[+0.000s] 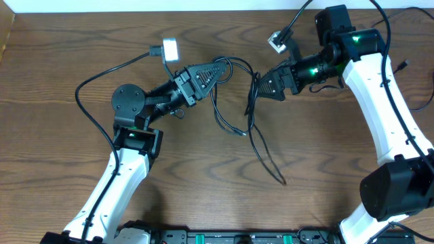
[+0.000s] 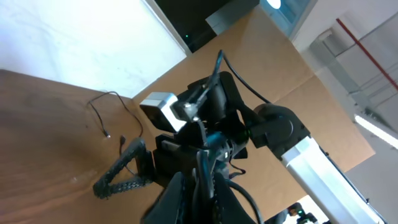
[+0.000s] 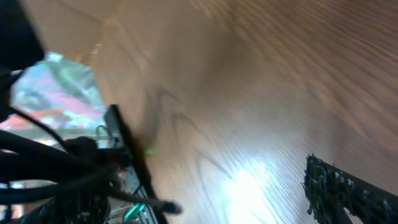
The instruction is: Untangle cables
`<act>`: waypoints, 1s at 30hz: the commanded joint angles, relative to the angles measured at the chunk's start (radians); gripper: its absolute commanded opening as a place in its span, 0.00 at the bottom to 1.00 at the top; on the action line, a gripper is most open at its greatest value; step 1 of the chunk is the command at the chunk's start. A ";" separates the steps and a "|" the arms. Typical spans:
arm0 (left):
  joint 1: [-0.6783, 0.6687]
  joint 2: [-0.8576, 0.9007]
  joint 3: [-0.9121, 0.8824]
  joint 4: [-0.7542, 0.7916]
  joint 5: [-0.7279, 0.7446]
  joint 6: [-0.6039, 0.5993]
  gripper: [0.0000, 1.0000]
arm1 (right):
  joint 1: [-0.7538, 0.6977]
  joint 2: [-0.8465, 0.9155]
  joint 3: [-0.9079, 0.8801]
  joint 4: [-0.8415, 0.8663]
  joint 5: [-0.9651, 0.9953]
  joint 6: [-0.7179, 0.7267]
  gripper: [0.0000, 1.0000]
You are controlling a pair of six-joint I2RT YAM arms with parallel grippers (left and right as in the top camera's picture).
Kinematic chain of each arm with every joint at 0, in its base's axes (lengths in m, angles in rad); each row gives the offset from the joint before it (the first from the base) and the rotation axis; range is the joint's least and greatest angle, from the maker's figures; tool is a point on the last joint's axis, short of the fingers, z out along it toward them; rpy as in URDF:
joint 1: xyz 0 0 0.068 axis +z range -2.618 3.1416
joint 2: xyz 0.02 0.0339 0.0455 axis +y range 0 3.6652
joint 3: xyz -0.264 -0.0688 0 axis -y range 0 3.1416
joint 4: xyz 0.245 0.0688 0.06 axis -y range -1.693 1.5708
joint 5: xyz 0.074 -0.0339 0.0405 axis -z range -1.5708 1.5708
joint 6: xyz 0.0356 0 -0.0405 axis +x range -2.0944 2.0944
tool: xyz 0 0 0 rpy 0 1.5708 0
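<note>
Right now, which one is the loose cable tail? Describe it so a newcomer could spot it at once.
Start at the middle of the table, where black cables bunch between the left gripper and right gripper. One strand leaves the bunch toward the near edge, slanting to the robot's right. Its tail hangs alone in the air above the table, farther from both grippers than the rest of the bunch.
</note>
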 commanded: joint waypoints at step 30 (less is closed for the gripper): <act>0.008 -0.008 0.017 0.129 0.026 -0.136 0.08 | 0.112 -0.006 -0.001 0.186 0.154 0.060 0.89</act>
